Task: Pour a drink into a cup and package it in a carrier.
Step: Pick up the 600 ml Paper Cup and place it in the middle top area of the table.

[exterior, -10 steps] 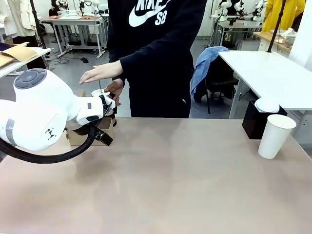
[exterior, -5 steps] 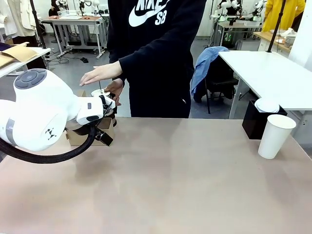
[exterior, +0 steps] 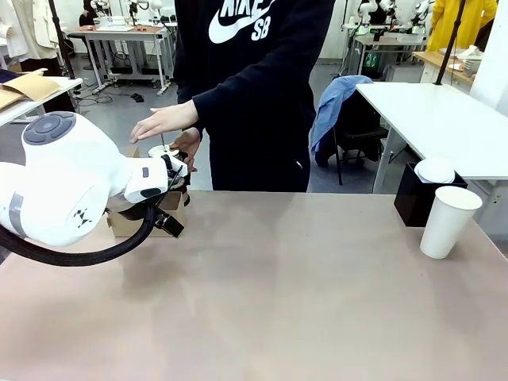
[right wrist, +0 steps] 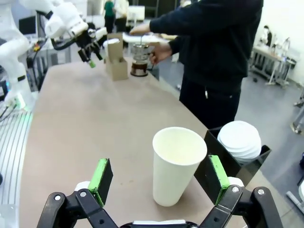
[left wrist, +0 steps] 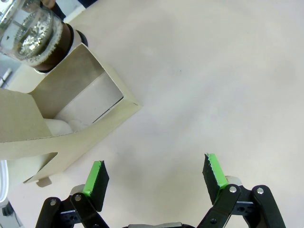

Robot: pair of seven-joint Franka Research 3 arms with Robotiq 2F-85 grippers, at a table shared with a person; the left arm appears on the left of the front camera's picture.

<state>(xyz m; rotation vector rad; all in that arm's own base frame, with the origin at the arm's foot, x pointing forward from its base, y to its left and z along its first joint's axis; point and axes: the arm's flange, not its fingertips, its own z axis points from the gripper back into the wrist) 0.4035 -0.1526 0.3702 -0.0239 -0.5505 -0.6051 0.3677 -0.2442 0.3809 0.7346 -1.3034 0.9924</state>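
The right gripper (right wrist: pixel 158 175) has its jaws spread wide. The empty cup (right wrist: pixel 176 161) stands upright just ahead, beside a black box (right wrist: pixel 249 164) of lids (right wrist: pixel 240 137).

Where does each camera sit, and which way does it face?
Front view: fixed on the robot's side, facing across the table at the person; left arm at left.
Left wrist view: on the left wrist, looking down past the open left gripper at carrier and jug.
Right wrist view: on the right wrist, looking past the open right gripper at the cup and person.
Shared: front and right wrist views both show the cup.
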